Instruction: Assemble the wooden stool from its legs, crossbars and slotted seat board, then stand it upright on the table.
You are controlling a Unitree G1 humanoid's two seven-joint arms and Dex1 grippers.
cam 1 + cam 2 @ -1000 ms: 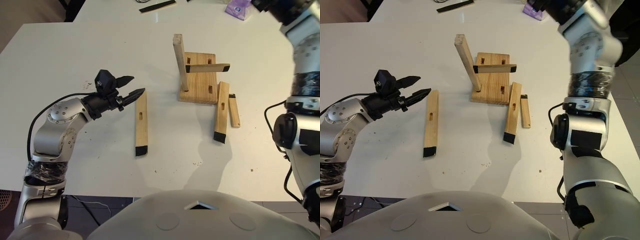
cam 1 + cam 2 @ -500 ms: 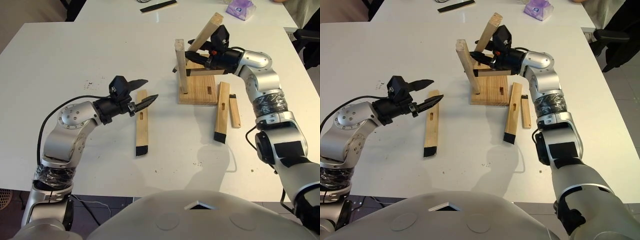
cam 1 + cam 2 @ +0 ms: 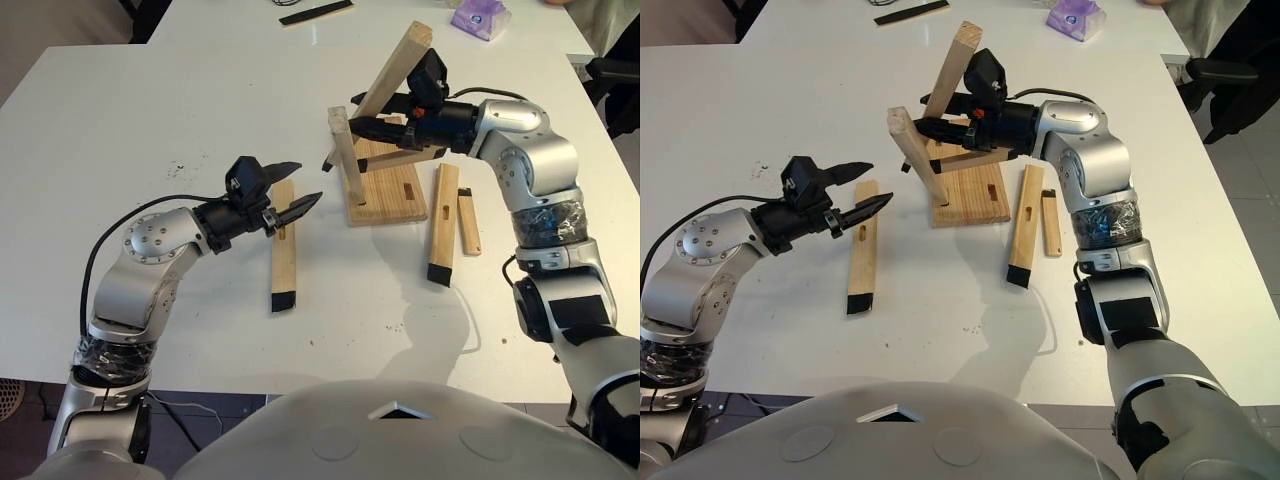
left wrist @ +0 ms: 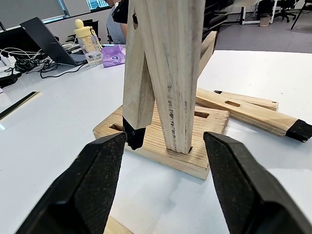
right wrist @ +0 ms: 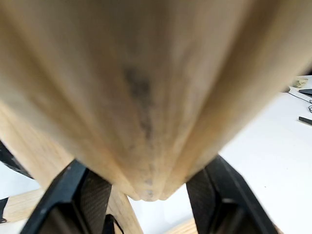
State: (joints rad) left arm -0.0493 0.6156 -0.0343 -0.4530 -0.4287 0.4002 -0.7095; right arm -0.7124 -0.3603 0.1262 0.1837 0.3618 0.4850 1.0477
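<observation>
The slotted seat board (image 3: 388, 198) lies flat with one leg (image 3: 345, 155) standing in it. A crossbar (image 3: 400, 156) juts from that leg over the board. My right gripper (image 3: 362, 118) is shut on a second leg (image 3: 405, 55), which leans steeply with its black-tipped end (image 4: 132, 137) down at the board's left edge. My left gripper (image 3: 302, 183) hovers open just left of the board, above a loose leg (image 3: 284, 245) lying on the table. In the left wrist view its fingers (image 4: 92, 195) frame the standing leg (image 4: 168, 73). Right of the board lie another leg (image 3: 440, 222) and a short crossbar (image 3: 467, 222).
A purple tissue pack (image 3: 478, 15) and a black strip (image 3: 315, 12) lie at the far edge of the white table (image 3: 150, 110). Open tabletop spreads to the left and along the near edge.
My right arm swung down from above, bringing a leg to the board. The board with its standing leg has slid left and turned. My left gripper moved right, closer to the board.
</observation>
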